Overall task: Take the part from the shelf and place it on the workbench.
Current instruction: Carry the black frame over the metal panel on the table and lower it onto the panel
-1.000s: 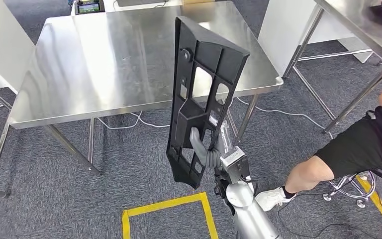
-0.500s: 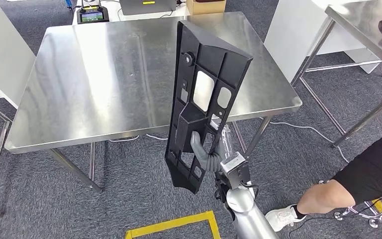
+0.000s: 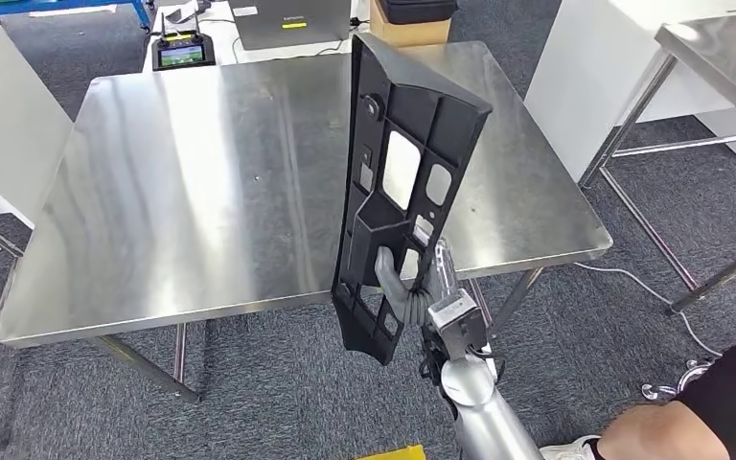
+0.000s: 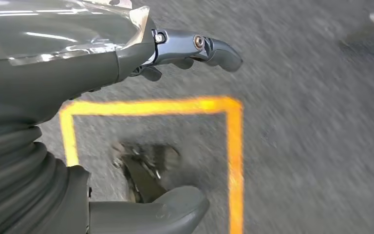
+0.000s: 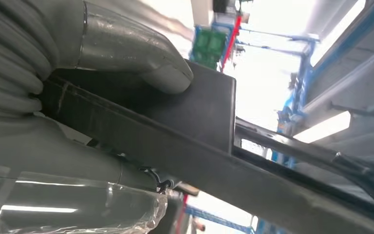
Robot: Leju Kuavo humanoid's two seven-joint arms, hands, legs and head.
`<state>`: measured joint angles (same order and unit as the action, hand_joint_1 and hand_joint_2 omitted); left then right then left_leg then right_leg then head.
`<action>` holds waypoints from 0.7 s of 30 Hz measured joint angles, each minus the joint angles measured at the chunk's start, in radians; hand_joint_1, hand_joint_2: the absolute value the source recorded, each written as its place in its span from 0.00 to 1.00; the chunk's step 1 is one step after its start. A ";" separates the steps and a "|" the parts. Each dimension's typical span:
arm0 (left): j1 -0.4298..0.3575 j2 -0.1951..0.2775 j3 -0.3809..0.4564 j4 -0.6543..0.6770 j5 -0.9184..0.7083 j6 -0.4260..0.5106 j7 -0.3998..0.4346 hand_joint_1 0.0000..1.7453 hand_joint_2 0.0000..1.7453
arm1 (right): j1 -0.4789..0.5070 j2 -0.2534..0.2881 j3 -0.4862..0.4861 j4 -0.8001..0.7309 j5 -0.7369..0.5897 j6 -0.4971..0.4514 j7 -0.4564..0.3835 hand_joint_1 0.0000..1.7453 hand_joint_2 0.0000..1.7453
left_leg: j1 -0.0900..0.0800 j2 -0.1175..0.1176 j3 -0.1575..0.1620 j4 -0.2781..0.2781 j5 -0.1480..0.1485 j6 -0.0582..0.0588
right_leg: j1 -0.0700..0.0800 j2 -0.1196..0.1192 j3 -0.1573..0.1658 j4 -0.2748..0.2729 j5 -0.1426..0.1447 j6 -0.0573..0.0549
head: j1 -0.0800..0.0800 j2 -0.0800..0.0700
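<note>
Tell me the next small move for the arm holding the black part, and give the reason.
Probably carry the black part forward and lower it flat onto the bare steel workbench. The right hand grips it near its lower end, holding it upright in the air at the bench's near edge, with its bottom hanging below that edge, so it isn't resting on anything yet. The left hand holds nothing.

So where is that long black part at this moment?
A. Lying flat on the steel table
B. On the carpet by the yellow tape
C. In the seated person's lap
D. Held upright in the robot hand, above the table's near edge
D: the right robot hand grips the black part near its lower end, holding it upright over the near edge of the steel table, not resting on it.
</note>
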<state>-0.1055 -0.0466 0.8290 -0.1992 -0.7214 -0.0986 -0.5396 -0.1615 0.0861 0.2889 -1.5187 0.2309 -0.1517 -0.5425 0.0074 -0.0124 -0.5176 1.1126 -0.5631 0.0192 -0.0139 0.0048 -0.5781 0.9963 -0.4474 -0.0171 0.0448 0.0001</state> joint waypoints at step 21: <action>-0.049 -0.018 -0.013 0.000 -0.034 0.024 0.007 0.00 1.00 | -0.437 -0.123 0.142 0.160 0.672 -0.128 0.396 1.00 1.00 | -0.003 -0.009 -0.056 -0.099 0.094 0.052 | 0.005 0.008 -0.101 0.217 -0.191 0.057 | 0.005 0.000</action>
<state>-0.1547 -0.0647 0.8158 -0.1987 -0.7551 -0.0743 -0.5325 -0.5982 -0.0369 0.4308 -1.3583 0.9033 -0.2800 -0.1468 0.0041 -0.0212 -0.5732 1.0138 -0.4691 0.0716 -0.0091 0.0129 -0.6795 1.2132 -0.6386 0.0397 0.0503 0.0000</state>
